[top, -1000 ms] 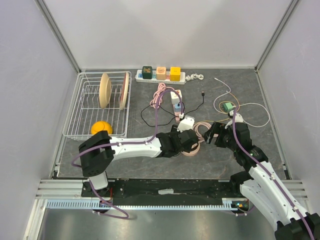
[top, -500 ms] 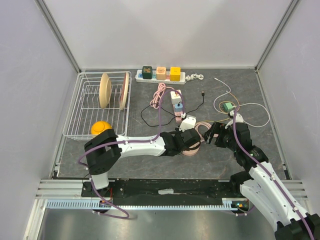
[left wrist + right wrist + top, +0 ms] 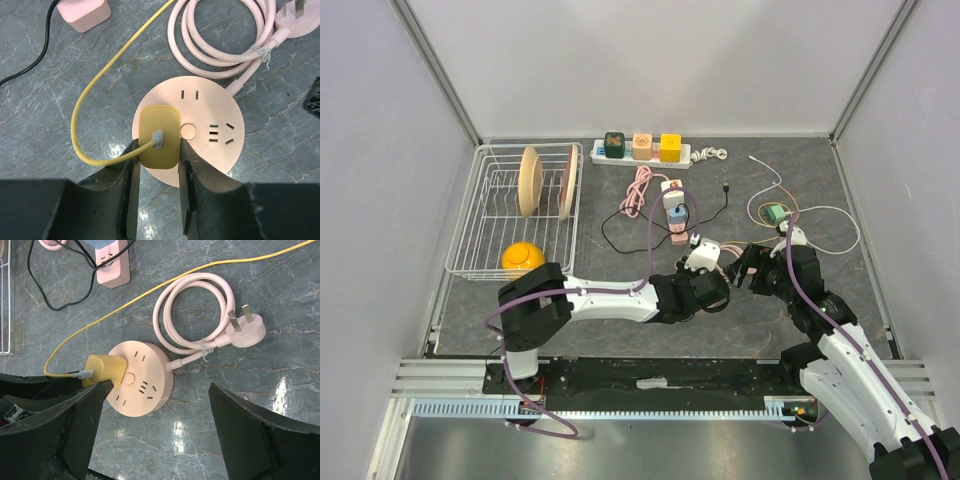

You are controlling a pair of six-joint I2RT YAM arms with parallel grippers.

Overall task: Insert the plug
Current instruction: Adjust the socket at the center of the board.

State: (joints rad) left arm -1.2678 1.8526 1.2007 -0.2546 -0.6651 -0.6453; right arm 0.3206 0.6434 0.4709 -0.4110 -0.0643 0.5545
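Note:
A yellow plug with a yellow cable stands on the left part of a round pink socket; its prongs are hidden. My left gripper is shut on the yellow plug, one finger pressed against each side. In the right wrist view the same plug and socket lie below my right gripper, which is open wide and holds nothing. From above, the left gripper covers the socket and the right gripper hangs just to its right.
The socket's coiled pink cord ends in a loose pink plug. A pink power strip with black wires lies behind. A wire dish rack stands at the left, a white power strip at the back, a green item among cables at the right.
My left gripper has shifted right over the round socket and closed on the yellow plug. The right arm has stayed where it was.

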